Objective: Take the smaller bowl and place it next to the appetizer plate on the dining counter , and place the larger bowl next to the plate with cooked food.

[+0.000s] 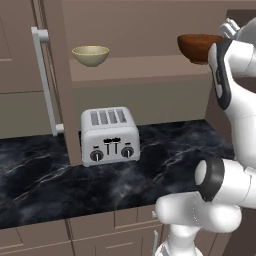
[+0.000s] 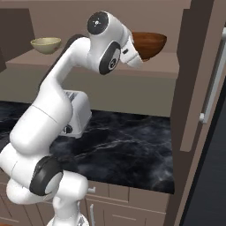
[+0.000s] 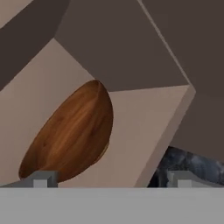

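The larger bowl [image 3: 72,133], dark reddish-brown with wood grain, sits on a brown shelf [image 1: 150,67] recessed into the wall above the black marble surface [image 1: 165,160]. In the left base view it stands at the shelf's right end [image 1: 197,46], partly hidden behind the white arm; in the right base view it shows just past the arm's wrist [image 2: 150,44]. The smaller bowl [image 1: 90,55], pale cream-yellow, rests upright on the same shelf well apart from the brown one, toward the left end [image 2: 46,44]. The hand [image 3: 111,178] is raised to shelf height and points at the larger bowl; in the hand view its two tips stand spread wide, released, with nothing between them, one tip [image 3: 40,178] low in front of the bowl's lower edge; whether it touches the bowl cannot be told. Below the shelf a silver four-slot toaster [image 1: 110,135] stands on the surface beside a brown cabinet panel with a pale long handle [image 1: 45,80].
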Motion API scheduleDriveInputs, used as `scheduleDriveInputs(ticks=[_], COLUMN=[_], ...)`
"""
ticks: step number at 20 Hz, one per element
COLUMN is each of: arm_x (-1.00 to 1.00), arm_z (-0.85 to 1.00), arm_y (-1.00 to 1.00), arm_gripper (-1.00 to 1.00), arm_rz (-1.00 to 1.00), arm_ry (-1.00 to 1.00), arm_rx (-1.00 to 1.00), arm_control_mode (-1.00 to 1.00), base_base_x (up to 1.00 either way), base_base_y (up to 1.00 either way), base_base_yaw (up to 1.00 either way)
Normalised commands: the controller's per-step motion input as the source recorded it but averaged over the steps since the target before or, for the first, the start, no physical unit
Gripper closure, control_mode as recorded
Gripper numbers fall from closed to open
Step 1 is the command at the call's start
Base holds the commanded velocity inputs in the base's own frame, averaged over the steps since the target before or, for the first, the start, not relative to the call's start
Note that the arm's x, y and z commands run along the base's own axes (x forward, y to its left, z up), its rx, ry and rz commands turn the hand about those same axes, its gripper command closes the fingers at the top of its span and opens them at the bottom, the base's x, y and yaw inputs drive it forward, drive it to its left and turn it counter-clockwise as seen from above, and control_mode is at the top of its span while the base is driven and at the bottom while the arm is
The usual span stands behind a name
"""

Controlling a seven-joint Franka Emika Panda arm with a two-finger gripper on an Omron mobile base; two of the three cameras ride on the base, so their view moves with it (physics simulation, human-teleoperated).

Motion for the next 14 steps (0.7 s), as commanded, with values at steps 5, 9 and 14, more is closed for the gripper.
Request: scheduleDriveInputs(ticks=[5, 9, 14], arm_x=[0.66, 0.58, 0.42], arm_z=[0.02, 0.0, -0.08], arm_y=[-0.04, -0.2, -0.09], arm_gripper=[-1.0, -1.0, -1.0], arm_rz=[0.0, 0.01, 0.0], arm_ry=[0.26, 0.07, 0.03], arm_rx=[0.09, 0.1, 0.05], arm_control_mode=[-1.0, -1.0, -1.0], base_base_x=[0.0, 0.0, 0.0], base_base_y=[0.0, 0.0, 0.0], base_base_yaw=[0.0, 0.0, 0.0])
